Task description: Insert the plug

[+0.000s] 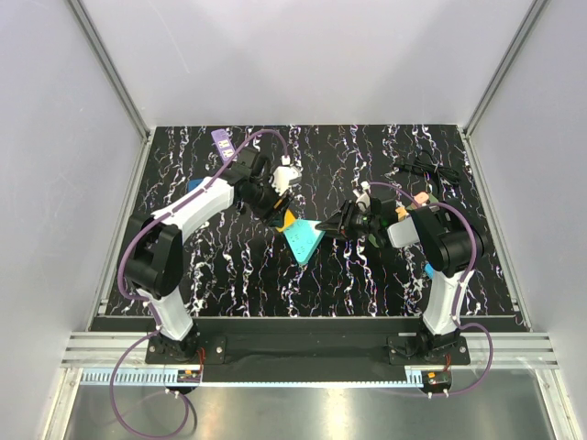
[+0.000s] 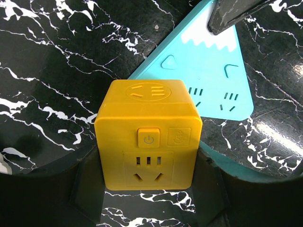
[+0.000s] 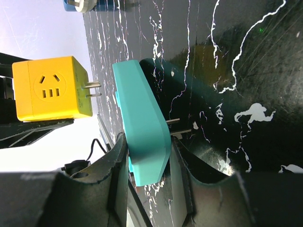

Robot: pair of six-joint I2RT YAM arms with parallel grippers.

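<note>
Cube: yellow plug cube [image 2: 148, 135] clamped in left hand [image 1: 272, 206], over mid surface [image 1: 367, 275].
Strip: teal socket strip [image 3: 142, 123] clamped in right hand [image 3: 149, 175].
Gap: prongs [image 3: 93, 90] face strip, just apart; pushing in remains.

Overhead wide; close wrist views share cube [image 2: 147, 142].

**Occlusions and Cropped Areas**

In the overhead view, we see only a sliver of the yellow cube adapter [image 1: 288, 221]. The left gripper [image 1: 278, 213] covers the rest. The dark items [image 1: 424, 168] near the far right corner are too small for us to identify.

In the left wrist view, the cube hides its own prongs and one corner of the teal power strip [image 2: 208, 75], which the top edge also crops.

In the right wrist view, the strip's lower end shows between the right gripper's fingers. We see the strip edge-on, so its sockets cannot be made out. The top edge cuts off a white object [image 3: 79, 4].
</note>
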